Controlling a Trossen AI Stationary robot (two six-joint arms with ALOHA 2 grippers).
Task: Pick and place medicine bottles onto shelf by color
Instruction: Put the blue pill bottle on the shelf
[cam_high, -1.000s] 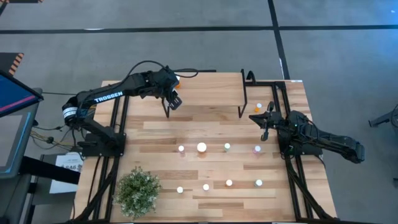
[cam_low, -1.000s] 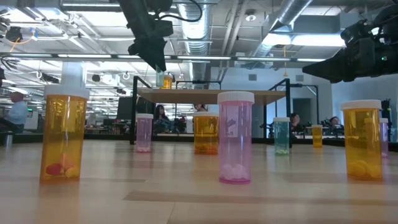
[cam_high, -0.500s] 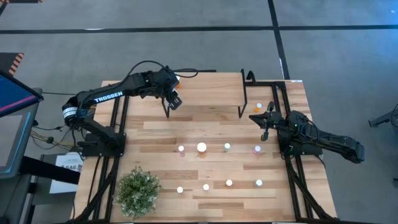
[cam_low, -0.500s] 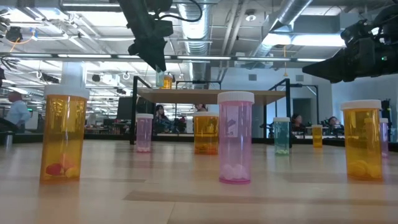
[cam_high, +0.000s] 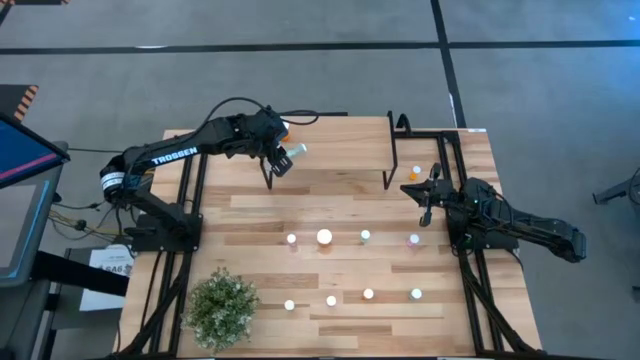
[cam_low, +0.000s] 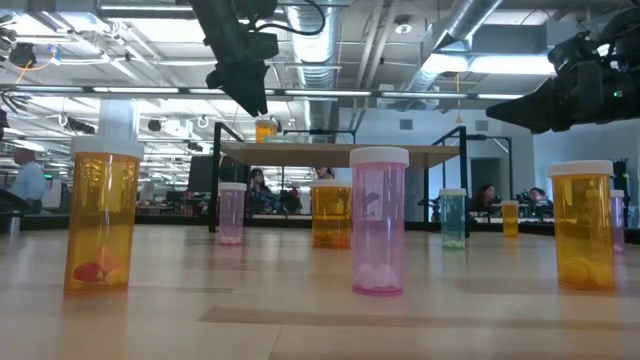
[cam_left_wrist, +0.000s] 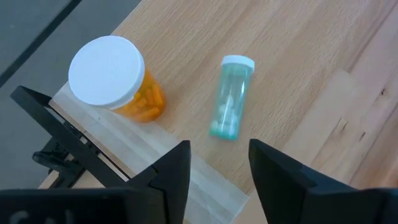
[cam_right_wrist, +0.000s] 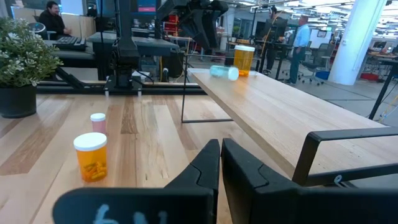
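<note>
Teal bottle (cam_left_wrist: 231, 96) just tipped over, now lying on shelf (cam_left_wrist: 298, 56) beside orange bottle (cam_left_wrist: 118, 79). Left gripper (cam_left_wrist: 219, 163) jaws open, empty, above it. Right gripper (cam_right_wrist: 219, 163) jaws closed, empty, idle. Placement sloppy, probably needs righting.

Potted plant (cam_high: 221, 308) at table's (cam_high: 340, 200) corner

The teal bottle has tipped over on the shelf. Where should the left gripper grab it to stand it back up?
Probably across the body of the teal bottle, coming from above: it lies on its side on the shelf beside the upright orange bottle, round sides exposed. The left gripper, open, hovers above it.
</note>
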